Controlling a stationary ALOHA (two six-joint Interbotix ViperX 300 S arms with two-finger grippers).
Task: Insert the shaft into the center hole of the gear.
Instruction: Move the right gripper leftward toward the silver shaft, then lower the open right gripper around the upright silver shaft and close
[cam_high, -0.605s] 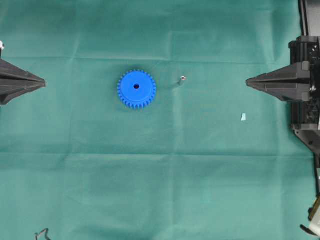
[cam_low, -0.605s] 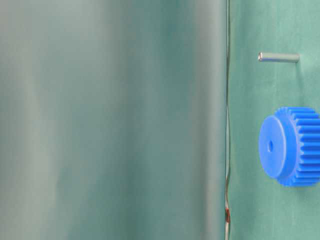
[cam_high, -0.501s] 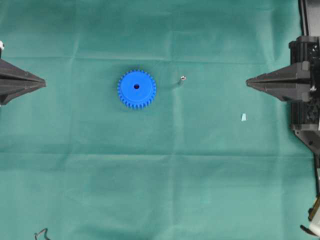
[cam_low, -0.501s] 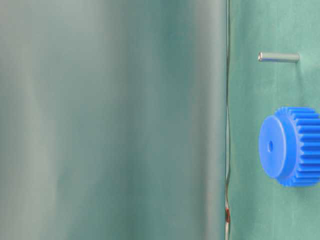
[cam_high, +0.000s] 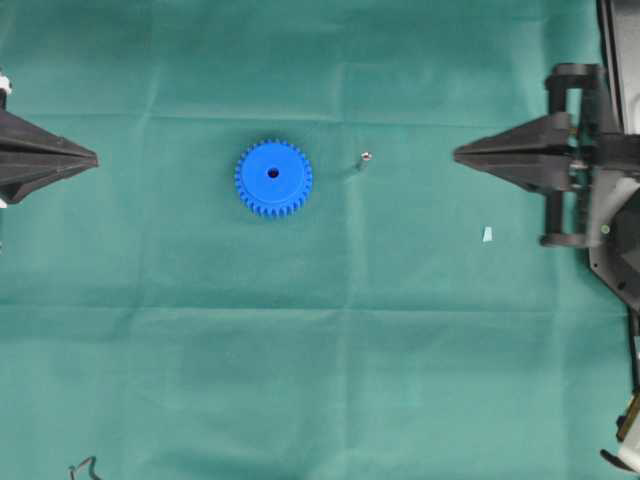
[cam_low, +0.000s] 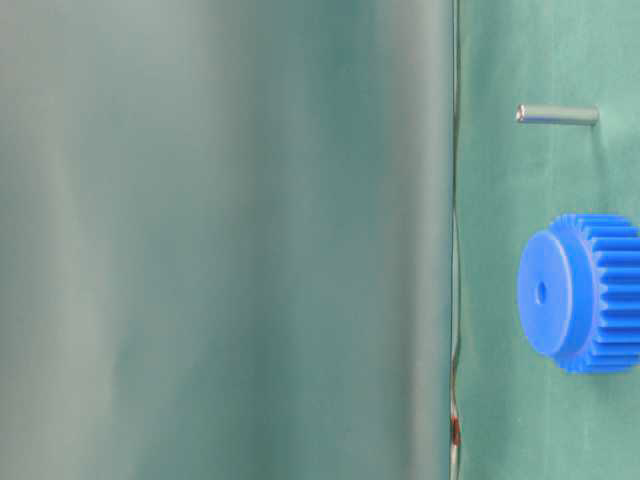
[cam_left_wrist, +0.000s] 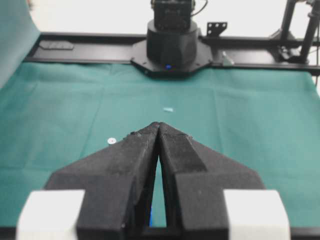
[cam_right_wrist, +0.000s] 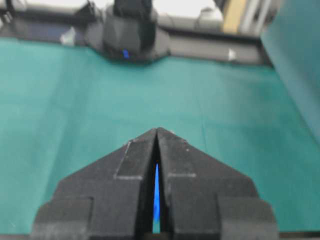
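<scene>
Your right claw (cam_high: 458, 155) and left claw (cam_high: 93, 158) are both pinched together, empty, flanking the gear (cam_high: 273, 178); the shaft (cam_high: 365, 157) stands free just beside it, likely staged for pickup.

worktop: we see a green cloth (cam_high: 300, 380) covering it, creased in a grid of fold lines | far edge: a black frame rail (cam_left_wrist: 90, 50) runs across behind the cloth | backdrop: a blurred green sheet (cam_low: 220, 240) fills the table-level view | light: we note it even, with soft shadows
</scene>
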